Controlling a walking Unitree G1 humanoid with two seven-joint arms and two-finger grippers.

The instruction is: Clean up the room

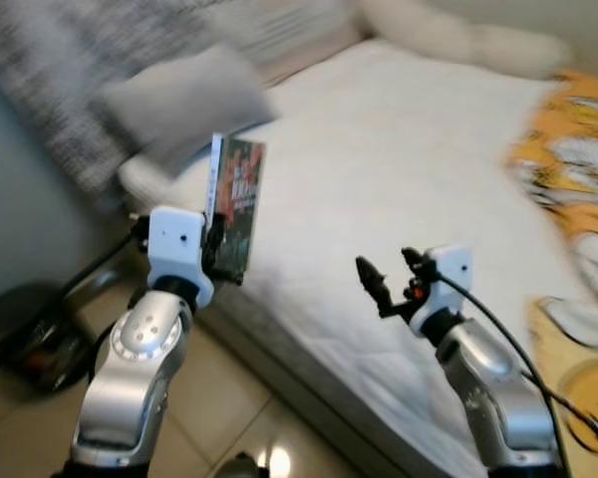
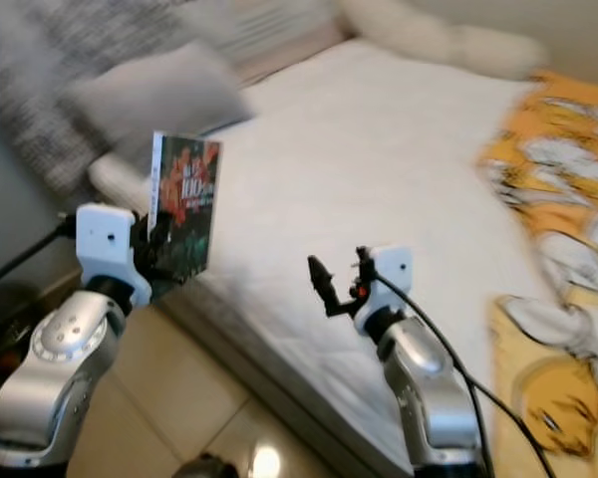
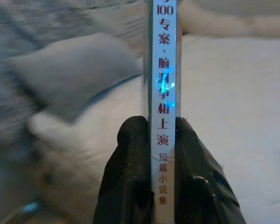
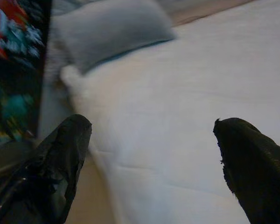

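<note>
My left gripper (image 1: 219, 239) is shut on a thin book (image 1: 236, 207) with a dark cover and a white spine, held upright over the near edge of the bed (image 1: 399, 149). In the left wrist view its two black fingers (image 3: 126, 177) pinch the spine (image 3: 164, 93), which carries red and dark printed characters. My right gripper (image 1: 387, 274) stands open above the white mattress, to the right of the book, with nothing between its fingers (image 4: 60, 158). The book's cover (image 4: 14, 65) shows at the edge of the right wrist view.
A grey pillow (image 1: 184, 100) lies at the head of the bed, with a white one (image 1: 458, 35) farther back. An orange patterned blanket (image 1: 578, 199) covers the bed's right side. Beige tiled floor (image 1: 229, 398) runs along the bed; dark objects (image 1: 30, 339) sit at the left.
</note>
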